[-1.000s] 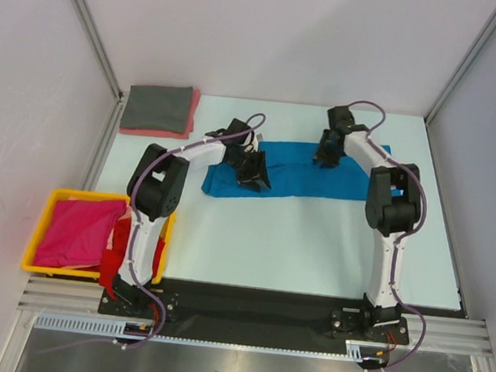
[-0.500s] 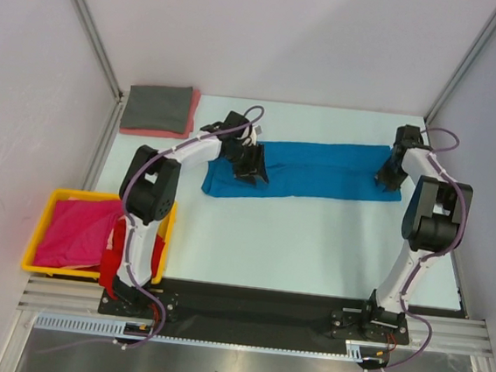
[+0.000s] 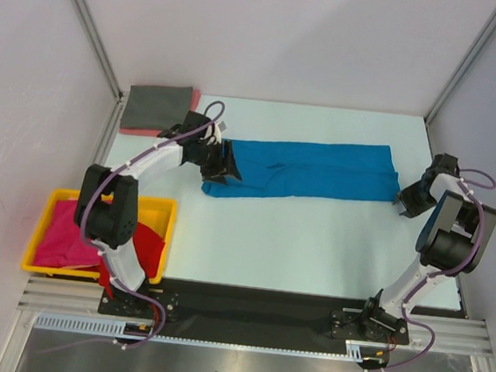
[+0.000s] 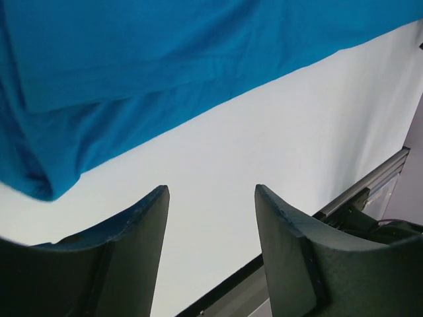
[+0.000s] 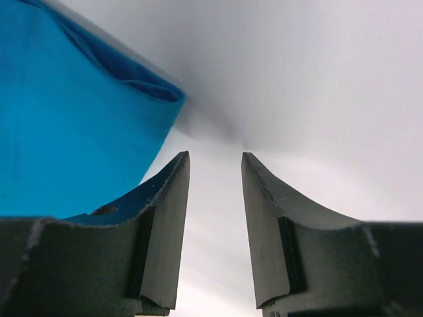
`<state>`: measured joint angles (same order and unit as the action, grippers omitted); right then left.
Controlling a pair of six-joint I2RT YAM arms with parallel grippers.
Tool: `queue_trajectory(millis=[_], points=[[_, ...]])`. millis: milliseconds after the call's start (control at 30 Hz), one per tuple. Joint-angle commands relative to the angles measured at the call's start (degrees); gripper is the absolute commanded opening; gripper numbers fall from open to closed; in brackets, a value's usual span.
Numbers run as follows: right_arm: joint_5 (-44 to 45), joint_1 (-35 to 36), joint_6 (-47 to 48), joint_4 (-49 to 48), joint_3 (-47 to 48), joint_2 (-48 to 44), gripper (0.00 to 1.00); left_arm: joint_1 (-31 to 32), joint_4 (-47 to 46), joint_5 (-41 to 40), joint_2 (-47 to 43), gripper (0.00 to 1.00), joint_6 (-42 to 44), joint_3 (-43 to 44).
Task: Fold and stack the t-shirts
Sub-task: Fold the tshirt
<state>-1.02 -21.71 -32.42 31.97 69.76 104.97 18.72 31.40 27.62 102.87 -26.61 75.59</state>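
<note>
The left gripper [image 4: 211, 191] is seen parted, with nothing held; the bright blue t-shirt [image 4: 165, 59] is spread just beyond its fingertips. The right gripper [image 5: 215, 158] is likewise parted and empty, with the shirt's end just outside one jaw.

2 arms, the left arm [image 3: 150, 157] and the right arm [image 3: 411, 280], share 1 build: slim white links between bulky black joint housings. A thin purple cable [image 3: 212, 106] loops along each, down to a black base [image 3: 134, 302]. Each arm's 2 fingers [image 4: 135, 251] are matte black, broad, tapering to curved tips.
</note>
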Motion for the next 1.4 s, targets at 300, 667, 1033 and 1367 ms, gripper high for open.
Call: queue_trajectory(millis=[300, 667, 1033, 1367], points=[[-6.45, -0.70, -3.52, -11.57, -3.13, 0.94, 0.48, -2.81, -1.87, 3.94, -6.89, 0.61, 0.86, -6.60], [-4.27, -1.05, -5.37, -17.03, -6.13, 3.14, 0.48, -4.57, -2.74, 5.34, -9.43, 0.62, 0.25, -11.07], [-2.94, -1.05, -3.61, -12.81, -3.92, 6.21, 0.11, -6.06, -2.40, 4.03, -11.90, 0.63, 0.25, -13.10], [0.92, -1.05, 1.04, -8.85, -4.28, 3.67, 0.00, -6.07, -5.20, -5.80, -9.18, 0.64, -9.77, -14.24]])
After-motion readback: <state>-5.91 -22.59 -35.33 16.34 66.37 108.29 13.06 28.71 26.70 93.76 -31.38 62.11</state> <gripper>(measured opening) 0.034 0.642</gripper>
